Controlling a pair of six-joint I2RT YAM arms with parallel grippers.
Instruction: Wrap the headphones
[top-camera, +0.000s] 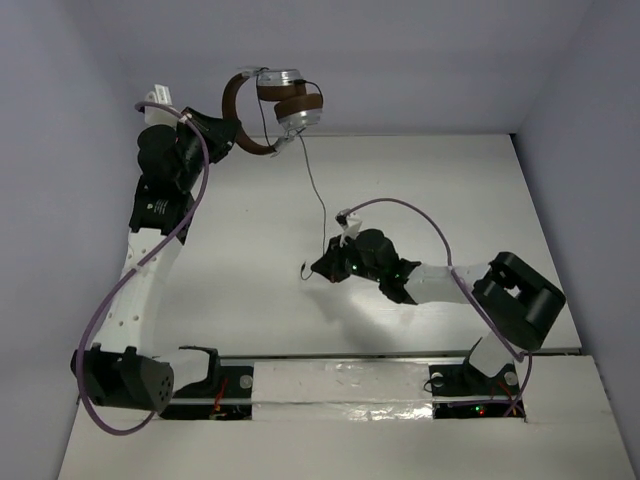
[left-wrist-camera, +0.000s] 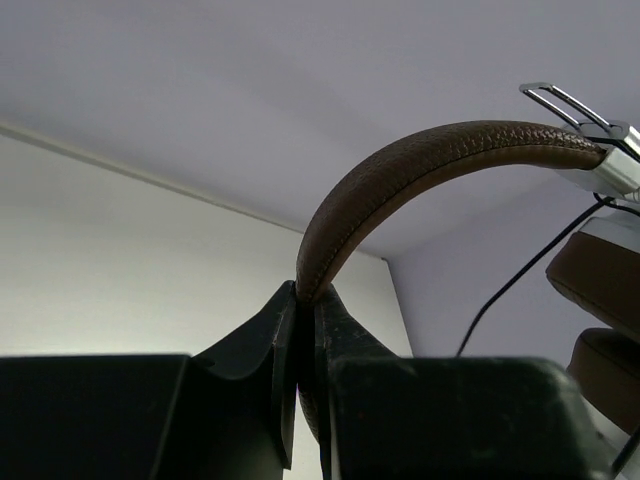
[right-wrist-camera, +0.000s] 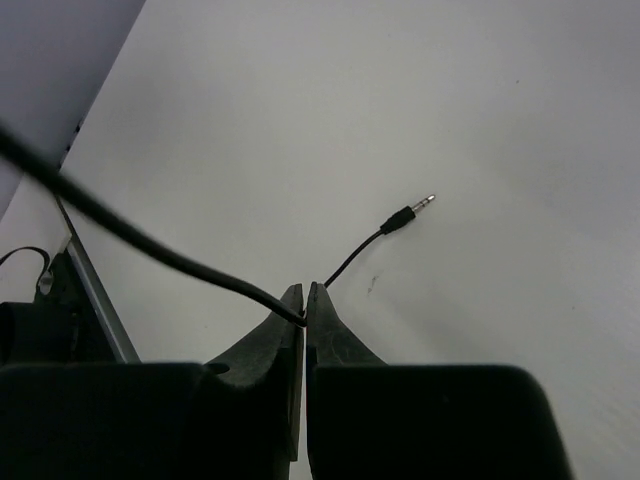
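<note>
From above, the left gripper's (top-camera: 226, 133) tips are lost against its dark body. Its wrist view shows them clamped on the brown headband (left-wrist-camera: 430, 155), with the earcups (left-wrist-camera: 600, 280) cut off at the frame edge. The headphones (top-camera: 280, 100) are held up before the far wall (top-camera: 420, 60), band arching left and cups to the right. Their cord (top-camera: 318, 195) trails down over the table (top-camera: 450, 190) to the right gripper (top-camera: 325, 268), whose fingers pinch it just short of the plug (right-wrist-camera: 410, 213).
</note>
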